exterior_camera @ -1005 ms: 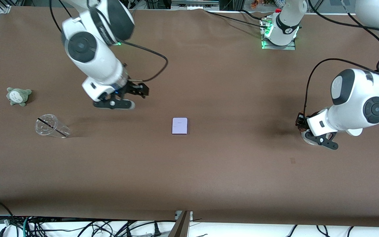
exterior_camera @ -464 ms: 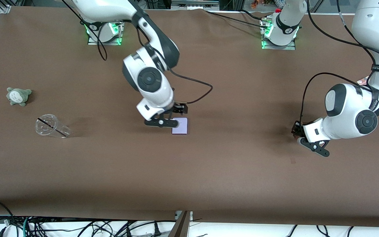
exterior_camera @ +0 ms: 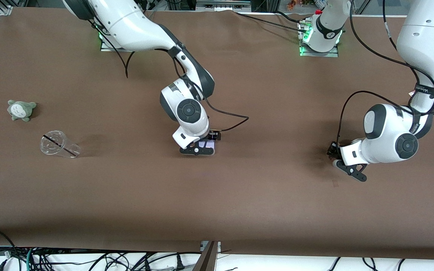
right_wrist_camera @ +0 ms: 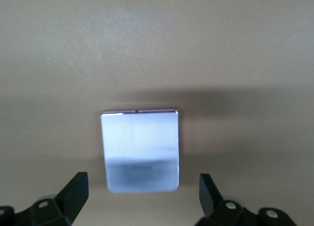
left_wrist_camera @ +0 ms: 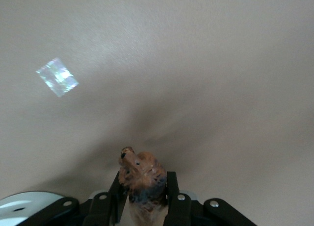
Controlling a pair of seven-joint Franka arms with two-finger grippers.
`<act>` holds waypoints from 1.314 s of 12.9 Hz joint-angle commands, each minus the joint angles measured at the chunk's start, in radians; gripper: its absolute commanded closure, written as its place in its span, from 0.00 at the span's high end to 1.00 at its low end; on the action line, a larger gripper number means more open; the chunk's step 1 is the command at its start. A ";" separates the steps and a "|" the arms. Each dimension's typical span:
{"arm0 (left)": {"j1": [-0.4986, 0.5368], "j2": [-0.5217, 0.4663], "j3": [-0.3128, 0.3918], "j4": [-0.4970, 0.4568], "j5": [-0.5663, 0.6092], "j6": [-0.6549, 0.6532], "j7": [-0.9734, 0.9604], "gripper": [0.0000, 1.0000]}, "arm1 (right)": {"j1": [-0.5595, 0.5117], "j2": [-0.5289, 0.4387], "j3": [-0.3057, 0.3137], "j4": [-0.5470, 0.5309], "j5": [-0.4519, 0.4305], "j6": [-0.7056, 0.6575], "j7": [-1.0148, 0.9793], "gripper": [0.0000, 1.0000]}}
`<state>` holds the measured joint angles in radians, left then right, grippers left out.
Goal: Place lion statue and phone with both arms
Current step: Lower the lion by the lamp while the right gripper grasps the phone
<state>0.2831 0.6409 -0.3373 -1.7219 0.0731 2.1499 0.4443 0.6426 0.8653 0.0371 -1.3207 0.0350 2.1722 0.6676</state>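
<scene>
The phone (exterior_camera: 208, 144), flat and lavender-white, lies at the table's middle, mostly covered by my right gripper (exterior_camera: 200, 147). In the right wrist view the phone (right_wrist_camera: 141, 150) lies flat just ahead of my right gripper (right_wrist_camera: 142, 188), whose fingers (right_wrist_camera: 75, 188) stand wide open on either side of it without touching. My left gripper (exterior_camera: 333, 154) is low over the table toward the left arm's end. It is shut on the lion statue (left_wrist_camera: 142, 179), a reddish-brown figurine that sticks out between the fingers; in the front view the lion statue (exterior_camera: 331, 149) is a small dark speck.
A grey-green plush (exterior_camera: 21, 109) and a clear plastic cup (exterior_camera: 59, 144) on its side lie toward the right arm's end. A small shiny patch (left_wrist_camera: 57, 77) marks the table ahead of the left gripper.
My right arm has swung from toward its end to the middle and come down over the phone. My left arm has shifted a little toward the middle with the lion statue.
</scene>
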 commanded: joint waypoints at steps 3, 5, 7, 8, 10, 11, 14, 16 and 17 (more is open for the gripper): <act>-0.001 0.031 -0.008 -0.004 -0.007 0.041 0.030 0.16 | 0.009 0.049 -0.009 0.035 -0.012 0.063 -0.063 1.00; -0.002 0.031 -0.006 -0.004 -0.007 0.039 0.028 0.47 | 0.009 0.070 -0.009 0.035 -0.014 0.102 -0.062 1.00; -0.001 0.028 -0.009 -0.005 -0.007 0.030 0.031 1.00 | 0.011 0.087 -0.009 0.035 -0.014 0.130 -0.063 1.00; -0.004 0.020 -0.012 -0.004 -0.007 0.024 0.030 1.00 | 0.011 0.089 -0.009 0.035 -0.015 0.130 -0.065 1.00; -0.005 -0.001 -0.025 0.005 -0.009 -0.034 0.013 1.00 | 0.011 0.089 -0.009 0.034 -0.015 0.132 -0.072 1.00; -0.005 -0.026 -0.031 0.010 -0.009 -0.062 0.005 1.00 | 0.011 0.092 -0.009 0.035 -0.015 0.132 -0.071 0.97; -0.031 -0.134 -0.034 0.013 -0.007 -0.168 -0.094 1.00 | 0.006 0.071 -0.011 0.037 -0.007 0.121 -0.079 0.08; -0.054 -0.194 -0.034 0.021 -0.006 -0.229 -0.179 1.00 | -0.001 0.029 -0.013 0.034 0.000 0.097 -0.086 0.03; -0.055 -0.232 -0.034 0.031 -0.006 -0.257 -0.196 1.00 | -0.012 -0.003 -0.014 0.035 0.000 0.051 -0.085 0.02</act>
<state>0.2455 0.4863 -0.3802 -1.6880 0.0731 1.9494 0.2992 0.6435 0.9237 0.0265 -1.2869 0.0335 2.2935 0.6010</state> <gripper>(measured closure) 0.000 0.167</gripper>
